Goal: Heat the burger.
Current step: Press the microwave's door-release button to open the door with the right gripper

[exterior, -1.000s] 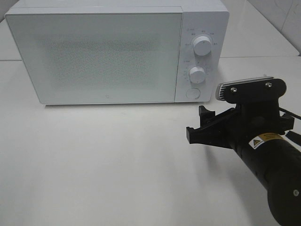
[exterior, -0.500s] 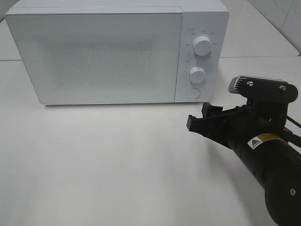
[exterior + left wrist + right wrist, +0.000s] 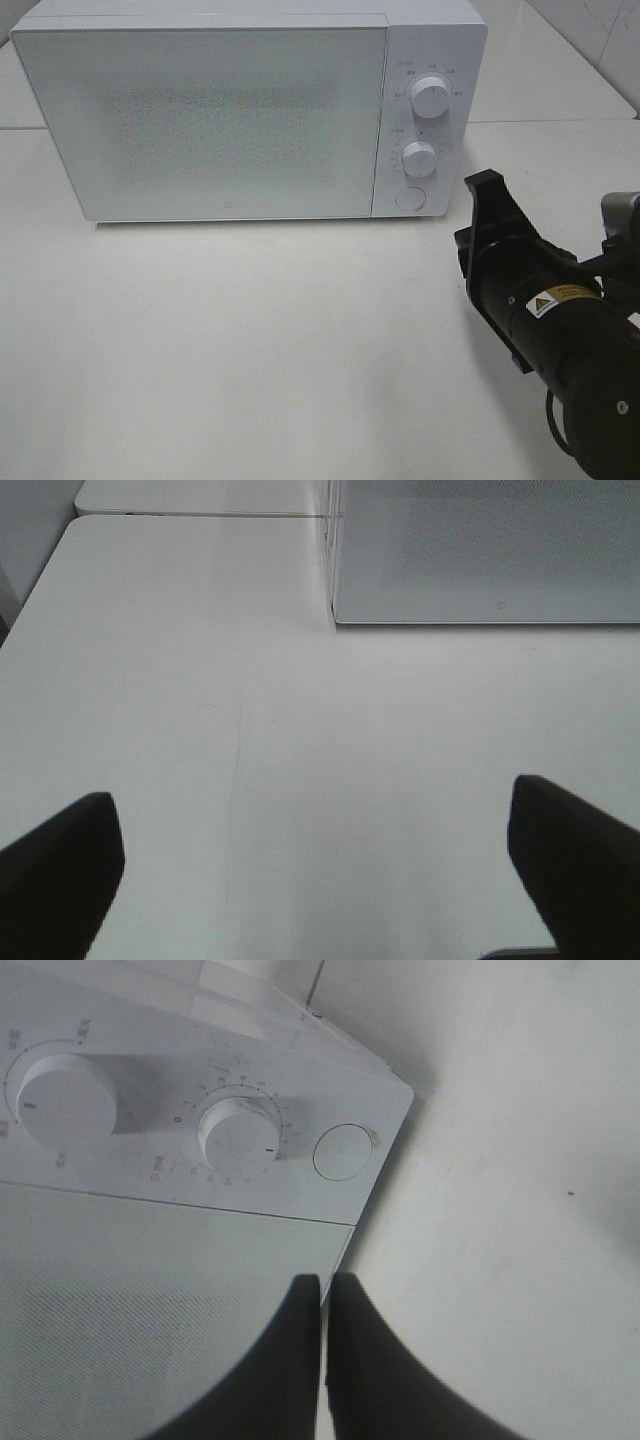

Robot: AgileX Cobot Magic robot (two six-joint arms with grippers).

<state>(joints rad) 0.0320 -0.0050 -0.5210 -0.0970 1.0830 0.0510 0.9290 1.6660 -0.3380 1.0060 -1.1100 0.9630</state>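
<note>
The burger is out of view in every frame. The white microwave (image 3: 230,110) stands at the back of the table with its door shut. My right gripper (image 3: 487,186) is shut and empty, rolled on its side, a little to the right of the microwave's round door button (image 3: 409,198). In the right wrist view its closed fingers (image 3: 322,1290) point at the seam between the door and the control panel, below the lower knob (image 3: 238,1132) and the button (image 3: 343,1152). My left gripper (image 3: 310,825) is open and empty over the bare table, left of the microwave (image 3: 480,550).
The microwave panel carries an upper knob (image 3: 430,97) and a lower knob (image 3: 419,159). The white table (image 3: 250,340) spreads in front of the microwave. A table seam runs at the back right (image 3: 560,121).
My right gripper has rolled about a quarter turn in place; its wrist camera has swung to the right edge. The microwave has not changed.
</note>
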